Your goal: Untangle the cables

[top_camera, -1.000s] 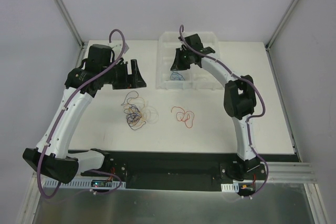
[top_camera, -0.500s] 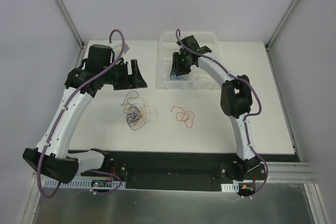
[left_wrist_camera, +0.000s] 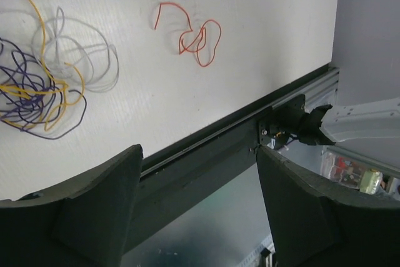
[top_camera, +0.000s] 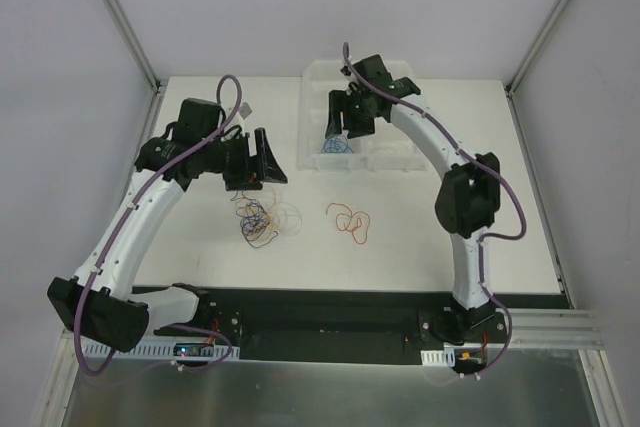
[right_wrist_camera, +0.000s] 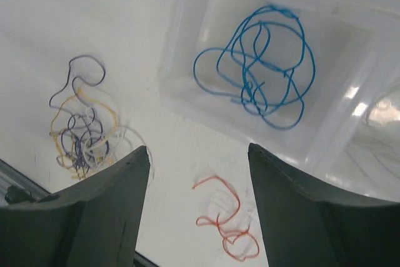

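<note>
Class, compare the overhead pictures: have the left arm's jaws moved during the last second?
Yes. The left arm's jaws shifted toward the near edge, slightly right, approaching the curly tangle of purple, yellow and white wires, which stayed put.

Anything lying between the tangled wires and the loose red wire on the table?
No. The table between the tangle and the red wire is bare; this is clearest in the top view.

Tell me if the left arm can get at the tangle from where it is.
Probably yes. The left arm hangs just beyond the tangle, jaws open, with nothing between them.
</note>
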Tool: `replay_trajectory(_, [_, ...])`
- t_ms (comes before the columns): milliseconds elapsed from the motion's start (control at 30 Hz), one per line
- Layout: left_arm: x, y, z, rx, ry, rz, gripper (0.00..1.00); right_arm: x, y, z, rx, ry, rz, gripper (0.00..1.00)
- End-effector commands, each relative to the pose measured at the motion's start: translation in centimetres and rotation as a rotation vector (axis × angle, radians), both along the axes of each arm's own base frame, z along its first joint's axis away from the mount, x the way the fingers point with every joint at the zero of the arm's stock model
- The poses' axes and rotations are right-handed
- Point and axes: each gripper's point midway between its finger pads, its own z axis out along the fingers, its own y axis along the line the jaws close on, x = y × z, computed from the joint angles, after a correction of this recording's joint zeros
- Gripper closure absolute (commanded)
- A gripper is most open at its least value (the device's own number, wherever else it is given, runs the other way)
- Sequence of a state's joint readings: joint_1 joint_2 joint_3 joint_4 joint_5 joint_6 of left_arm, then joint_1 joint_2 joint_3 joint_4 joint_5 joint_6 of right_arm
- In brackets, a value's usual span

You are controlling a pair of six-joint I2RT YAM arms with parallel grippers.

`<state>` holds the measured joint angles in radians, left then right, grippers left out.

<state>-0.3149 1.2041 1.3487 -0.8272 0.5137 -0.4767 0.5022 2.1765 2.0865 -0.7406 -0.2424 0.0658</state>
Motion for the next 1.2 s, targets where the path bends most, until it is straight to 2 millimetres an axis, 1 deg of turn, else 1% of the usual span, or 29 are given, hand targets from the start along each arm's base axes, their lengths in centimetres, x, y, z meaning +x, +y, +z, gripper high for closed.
replay_trajectory(0, [-1.7, -1.5, -2.3, -0.094, 0.161, -0.006, 0.28, -6.4, -1.8, 5.1, 0.003, -0.040, 0.089, 0.33])
replay_trajectory(33, [-1.9, -1.9, -2.8, -0.118, 0.191, -0.012, 0.28, -7.8, -2.0, 4.6, 0.010, -0.024, 0.105, 0.32])
replay_trajectory(67, [-2.2, -2.3, -3.8, -0.131, 0.233, -0.012, 0.28, -9.4, -2.4, 3.1, 0.005, 0.010, 0.118, 0.32])
replay_trajectory(100, [-2.5, -2.7, -4.3, -0.142, 0.256, -0.018, 0.28, -11.0, -2.8, 2.4, 0.007, 0.025, 0.130, 0.32])
replay_trajectory(167, [-2.9, -3.5, -5.5, -0.141, 0.278, -0.034, 0.28, -13.9, -4.3, -0.6, -0.009, 0.089, 0.116, 0.33])
replay_trajectory(200, [-3.2, -3.9, -6.1, -0.138, 0.293, -0.046, 0.28, -15.0, -4.9, -1.3, -0.005, 0.110, 0.098, 0.34])
replay_trajectory(267, [-3.9, -5.3, -6.8, -0.132, 0.339, -0.095, 0.28, -17.4, -6.1, -3.6, -0.018, 0.174, 0.083, 0.34])
replay_trajectory(333, [-4.4, -6.7, -7.2, -0.124, 0.375, -0.152, 0.28, -19.0, -7.0, -5.3, -0.036, 0.220, 0.063, 0.34])
replay_trajectory(367, [-4.7, -7.4, -7.4, -0.117, 0.384, -0.176, 0.29, -19.5, -7.3, -6.0, -0.038, 0.231, 0.059, 0.35])
replay_trajectory(467, [-4.5, -9.0, -7.5, -0.091, 0.383, -0.214, 0.29, -20.8, -8.3, -8.2, -0.062, 0.255, 0.055, 0.36])
replay_trajectory(567, [-4.5, -10.1, -6.9, -0.098, 0.379, -0.250, 0.30, -21.3, -8.6, -9.9, -0.083, 0.285, 0.049, 0.39])
replay_trajectory(633, [-4.5, -10.2, -6.2, -0.106, 0.362, -0.262, 0.31, -21.3, -8.4, -10.8, -0.078, 0.309, 0.033, 0.42])
replay_trajectory(767, [-4.4, -9.8, -5.4, -0.096, 0.322, -0.257, 0.30, -20.3, -6.9, -11.1, -0.047, 0.314, 0.042, 0.47])
replay_trajectory(833, [-4.5, -9.7, -5.5, -0.089, 0.328, -0.253, 0.30, -19.7, -6.5, -11.2, -0.061, 0.301, 0.046, 0.48])
replay_trajectory(867, [-4.6, -9.6, -5.6, -0.084, 0.333, -0.247, 0.31, -19.3, -6.4, -11.3, -0.074, 0.294, 0.043, 0.50])
replay_trajectory(900, [-4.7, -9.5, -5.6, -0.081, 0.340, -0.241, 0.31, -18.9, -6.8, -11.4, -0.109, 0.284, 0.034, 0.51])
replay_trajectory(967, [-5.0, -9.2, -5.3, -0.084, 0.337, -0.228, 0.31, -18.1, -7.0, -11.2, -0.159, 0.249, 0.029, 0.51])
replay_trajectory(1033, [-5.3, -8.9, -4.8, -0.091, 0.324, -0.215, 0.31, -17.6, -7.0, -11.2, -0.171, 0.222, 0.032, 0.51])
replay_trajectory(1100, [-5.6, -8.6, -4.2, -0.098, 0.311, -0.198, 0.31, -17.3, -6.7, -11.1, -0.166, 0.215, 0.034, 0.58])
replay_trajectory(1133, [-5.9, -8.4, -3.9, -0.102, 0.304, -0.190, 0.30, -17.4, -6.6, -11.3, -0.168, 0.220, 0.039, 0.64])
replay_trajectory(1167, [-6.0, -8.2, -3.8, -0.105, 0.302, -0.181, 0.30, -17.4, -6.5, -11.4, -0.169, 0.222, 0.046, 0.72])
